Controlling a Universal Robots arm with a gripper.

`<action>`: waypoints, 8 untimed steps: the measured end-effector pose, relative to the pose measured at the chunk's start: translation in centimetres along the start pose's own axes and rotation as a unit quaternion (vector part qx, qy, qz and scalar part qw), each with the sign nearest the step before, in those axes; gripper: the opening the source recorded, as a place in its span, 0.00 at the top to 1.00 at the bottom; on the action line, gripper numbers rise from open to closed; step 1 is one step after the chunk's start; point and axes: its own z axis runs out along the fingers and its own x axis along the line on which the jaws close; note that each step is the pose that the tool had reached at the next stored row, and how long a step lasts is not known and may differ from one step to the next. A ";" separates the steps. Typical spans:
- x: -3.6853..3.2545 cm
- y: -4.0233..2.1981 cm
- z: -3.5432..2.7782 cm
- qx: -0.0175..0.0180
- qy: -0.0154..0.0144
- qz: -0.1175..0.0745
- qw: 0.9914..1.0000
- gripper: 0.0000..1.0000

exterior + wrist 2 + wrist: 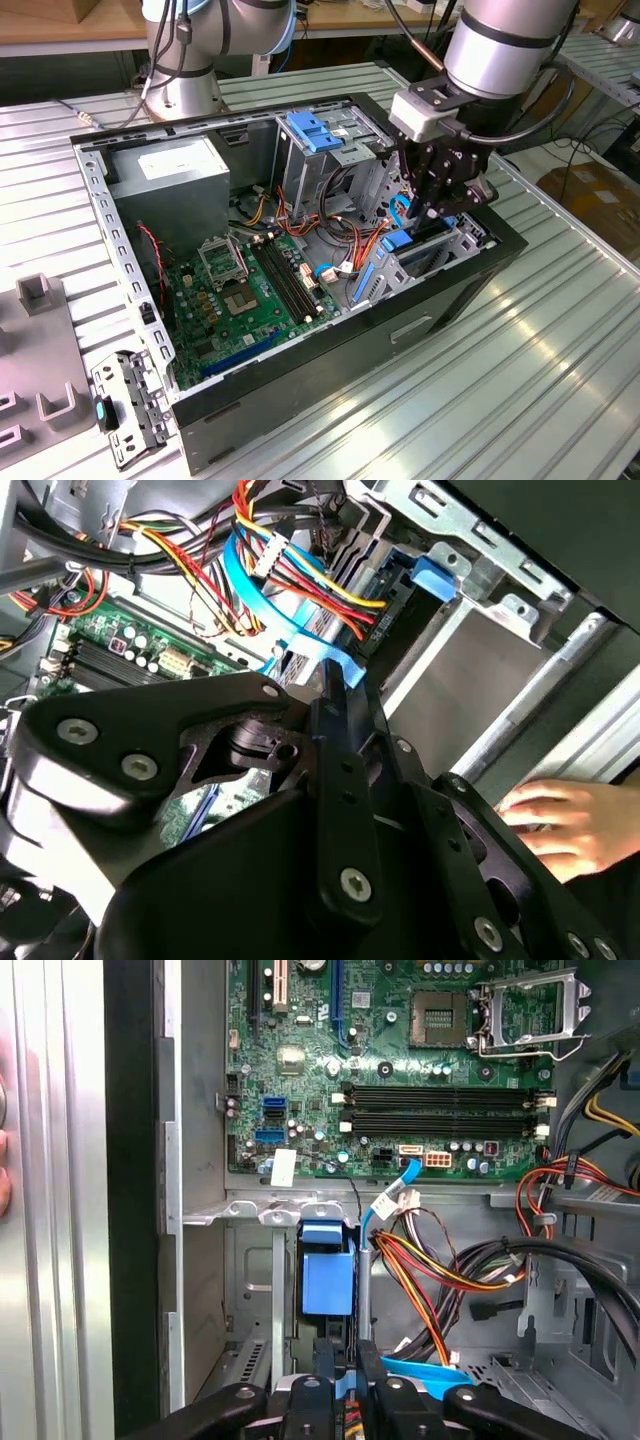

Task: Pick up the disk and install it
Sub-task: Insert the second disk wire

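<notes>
The disk (400, 240) stands on edge in the drive bay at the front corner of the open computer case (300, 400), on the exterior view's right. Its blue carrier rail (327, 1275) faces the camera in the first wrist view. My gripper (432, 205) reaches down into the case from above. The fingers (325, 1365) are not yet shut on the disk's thin dark body, and in the second wrist view they (340, 770) have yet to clamp the slab just behind its blue edge (345, 670). Most of the disk is hidden by the fingers and the bay wall.
Bundled cables (440, 1270) and a blue ribbon cable (260, 600) hang close beside the bay. The motherboard (250, 290), the grey power supply (170, 175) and a drive cage with a blue latch (313, 130) fill the case. A person's hand (570, 820) rests at the table, away from the case.
</notes>
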 end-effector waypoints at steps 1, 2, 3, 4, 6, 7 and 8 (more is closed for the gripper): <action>0.00 0.00 -0.02 0.000 0.000 0.000 1.000 0.76; 0.00 0.00 -0.02 0.000 0.000 0.000 1.000 0.76; 0.00 0.00 -0.04 0.000 0.000 0.000 1.000 0.76; 0.00 0.00 -0.04 0.000 0.000 0.000 1.000 0.78; 0.00 0.00 -0.04 0.000 0.000 0.000 1.000 0.84; 0.00 0.00 -0.04 0.000 0.000 0.000 1.000 0.89; 0.00 0.00 -0.04 0.000 0.000 0.000 1.000 0.89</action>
